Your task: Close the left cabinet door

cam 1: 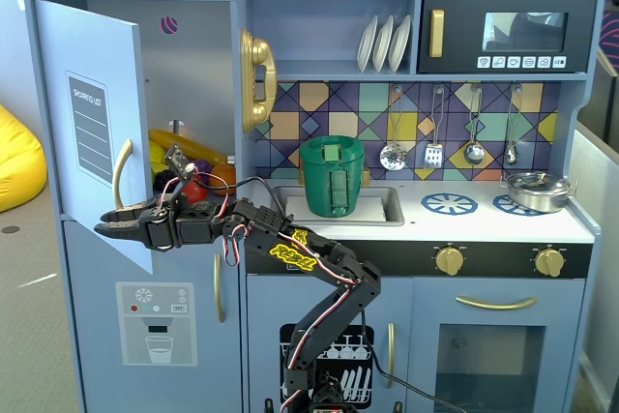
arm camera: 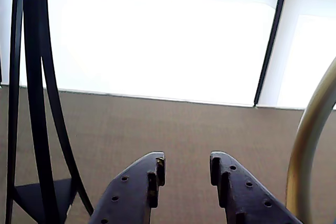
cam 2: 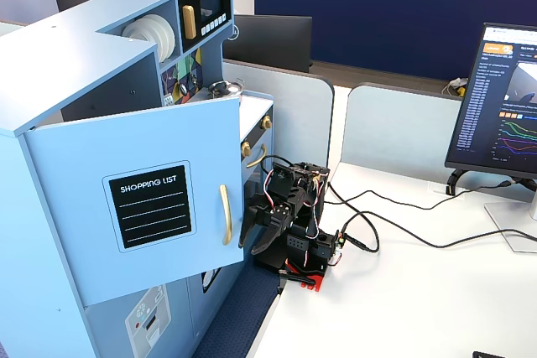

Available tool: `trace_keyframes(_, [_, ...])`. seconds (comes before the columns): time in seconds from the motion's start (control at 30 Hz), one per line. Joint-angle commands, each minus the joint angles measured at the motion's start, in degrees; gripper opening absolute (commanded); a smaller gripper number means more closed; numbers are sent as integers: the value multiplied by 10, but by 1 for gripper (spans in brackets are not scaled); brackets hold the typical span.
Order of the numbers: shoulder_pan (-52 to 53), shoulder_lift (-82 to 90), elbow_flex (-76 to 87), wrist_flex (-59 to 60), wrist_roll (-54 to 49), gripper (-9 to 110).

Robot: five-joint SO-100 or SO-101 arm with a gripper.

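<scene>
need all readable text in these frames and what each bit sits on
"SHOPPING LIST": black panel on the left cabinet door; also seen sideways in a fixed view.
Yellow lettering on the arm link: too blurred to read.
Monitor text and charts: too small to read.
Microwave buttons and dispenser graphic: icons only, nothing legible.
Wrist view: no text.
</scene>
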Motion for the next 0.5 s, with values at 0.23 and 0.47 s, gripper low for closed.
trace_keyframes(0.23, [149, 2, -47, 1, 5, 0])
trace_keyframes(0.47, [300, -4, -44, 9, 44, 0])
